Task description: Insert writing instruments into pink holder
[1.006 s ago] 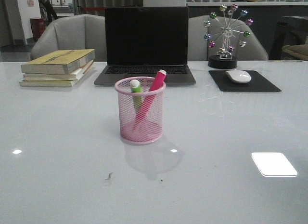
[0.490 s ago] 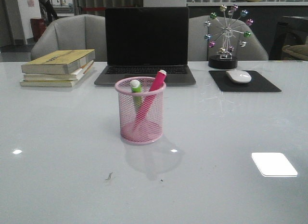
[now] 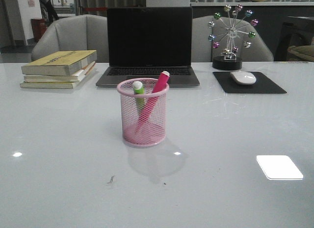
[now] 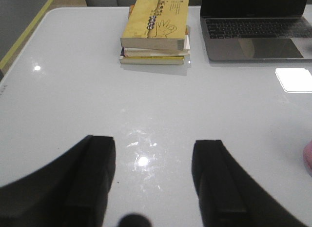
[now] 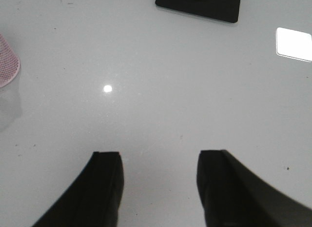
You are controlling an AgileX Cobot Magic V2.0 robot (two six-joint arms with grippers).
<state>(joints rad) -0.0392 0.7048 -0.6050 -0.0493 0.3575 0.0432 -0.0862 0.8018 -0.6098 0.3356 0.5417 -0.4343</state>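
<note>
Both markers stand inside the pink holder [image 3: 143, 114], which sits on the white worktop [image 3: 235, 139] just in front of the laptop [image 3: 148, 44]. The lime green marker [image 3: 139, 92] stands fairly upright against the far left of the rim; the magenta marker [image 3: 154, 98] leans hard to the right, its whitish end poking out past the rim. By the look of it the task is done, so the risks lie in disturbing what stands there.

The left gripper [image 4: 153, 180] hangs released over bare worktop, its jaws spread with nothing between them; the stack of books [image 4: 155, 30] lies well ahead of it and only a pink sliver of the holder shows at the frame's edge. The right gripper [image 5: 161, 185] is likewise spread and empty over bare surface, with the holder's base [image 5: 7, 61] off to one side and the black mouse pad [image 5: 200, 5] far ahead. Neither arm shows in the front view.

What could go wrong: the cup is light mesh and the magenta marker's tilt loads one side, so a nudge from either arm passing near could tip it or roll it towards the laptop. The glossy worktop probably gives little grip, so even a light brush could make it slide. The protruding magenta end is the likeliest thing to be caught by an arm swinging low across the middle
</note>
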